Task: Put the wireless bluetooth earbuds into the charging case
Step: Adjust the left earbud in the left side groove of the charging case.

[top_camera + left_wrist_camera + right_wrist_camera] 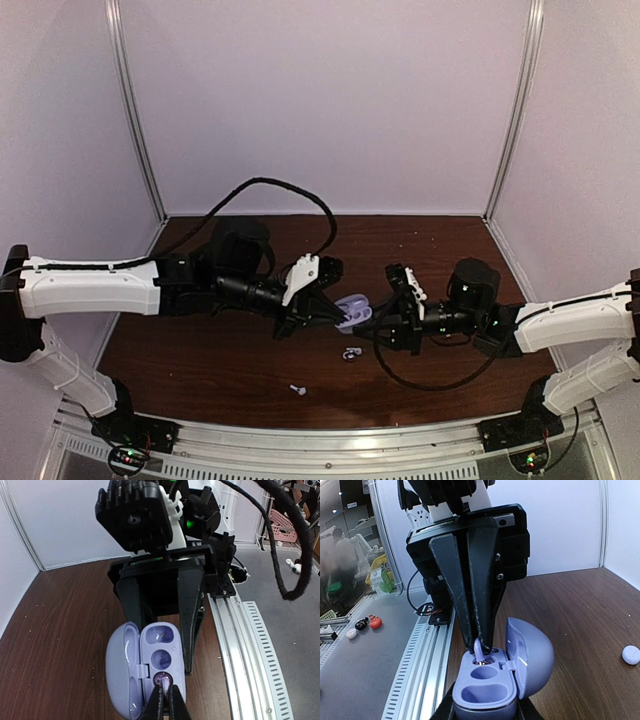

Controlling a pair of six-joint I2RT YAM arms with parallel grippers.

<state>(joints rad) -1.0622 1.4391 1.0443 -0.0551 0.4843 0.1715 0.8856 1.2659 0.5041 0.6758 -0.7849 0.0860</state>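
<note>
- White panel walls enclose a dark brown wooden tabletop (200, 350). An aluminium rail (240, 645) runs along its near edge.
- Position: the lilac charging case (161, 645), lid hinged open, is held over mid-tabletop between the two arms. It is lifted clear of the wood.
- Condition of the right tool (383, 322): clamped across the case body, one finger on each flank.
- Condition of the left tool (163, 692): closed on one earbud (479, 650), pinched by the stem. The head is at or in the mouth of the well on that tool's side, but seating depth is not confirmed. The other well is empty.
- Outstanding: one loose earbud (350, 352) lies just on the near side of the case, and a second loose earbud (297, 389) lies closer to the rail.
- Handling, judged: the earbud looks light, rigid and smooth, so it is liable to twist or pop out of a pinch. Holding the stem leaves the head free to seat.
- Handling, judged: the case looks light with a rounded, slippery shell. It is best held across the body, clear of hinge and lid.
- Views: overhead alone shows both loose pieces, but the left tool masks the well at its tips there.
- Views: the left wrist looks straight down into the wells. The right wrist shows the stem upright, side-on, plus a white round object (631, 655) on the tabletop beyond, not identifiable.
</note>
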